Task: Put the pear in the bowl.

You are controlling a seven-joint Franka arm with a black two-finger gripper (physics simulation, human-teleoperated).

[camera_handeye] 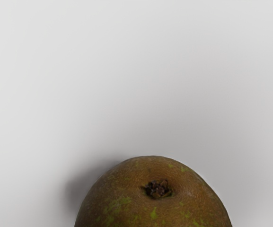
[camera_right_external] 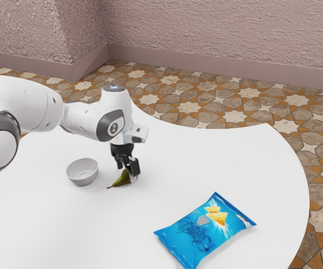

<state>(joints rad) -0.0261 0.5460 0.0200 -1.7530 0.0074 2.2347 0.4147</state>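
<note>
White and smooth, the table spreads across the lower part of the exterior view, and we see its far edge curve inward. Our Franka arm comes in from the exterior view's left and bends down near the centre, bringing the black gripper low over the tabletop. Directly at the gripper is the pear, brownish green, its narrow end pointing toward the exterior view's lower left. We cannot tell whether the gripper is open or closed on the pear, nor whether the pear is resting on the table.

In the wrist view we look at the pear's rounded blossom end, just under the hand: brown skin flecked with green, a dark, rough calyx in its hollow, and a soft shadow beside it on the white surface.

The grey bowl sits upright on the table, toward the exterior view's left from the pear, near it but apart, so the pear is outside the bowl. Toward the exterior view's lower right lies a blue chip bag with yellow chips printed on it, well apart from both. Behind the table we see a patterned tile floor and a rough pinkish wall.
</note>
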